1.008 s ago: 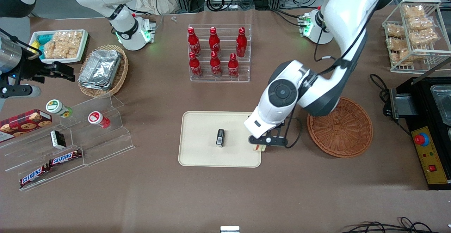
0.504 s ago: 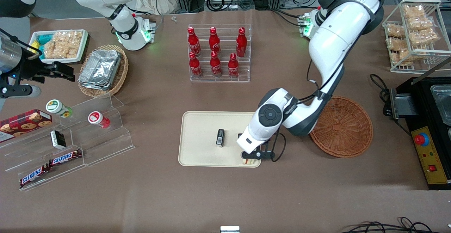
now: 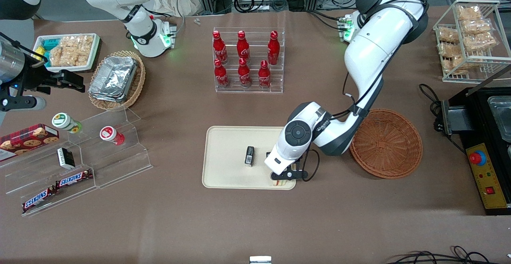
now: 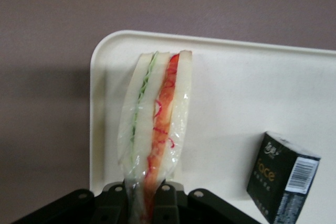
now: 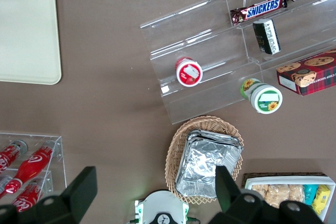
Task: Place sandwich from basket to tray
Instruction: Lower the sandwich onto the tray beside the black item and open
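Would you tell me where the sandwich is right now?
The sandwich is held in the shut gripper over the tray's corner nearest the front camera, toward the basket.

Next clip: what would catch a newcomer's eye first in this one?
The working arm's pincer, low over a corner of the cream tray, is shut on the wrapped sandwich, which stands on edge on the tray. A small black box lies nearby on the tray, and the reddish-brown basket beside it holds nothing. Six red bottles in a clear rack stand farther from the front camera.
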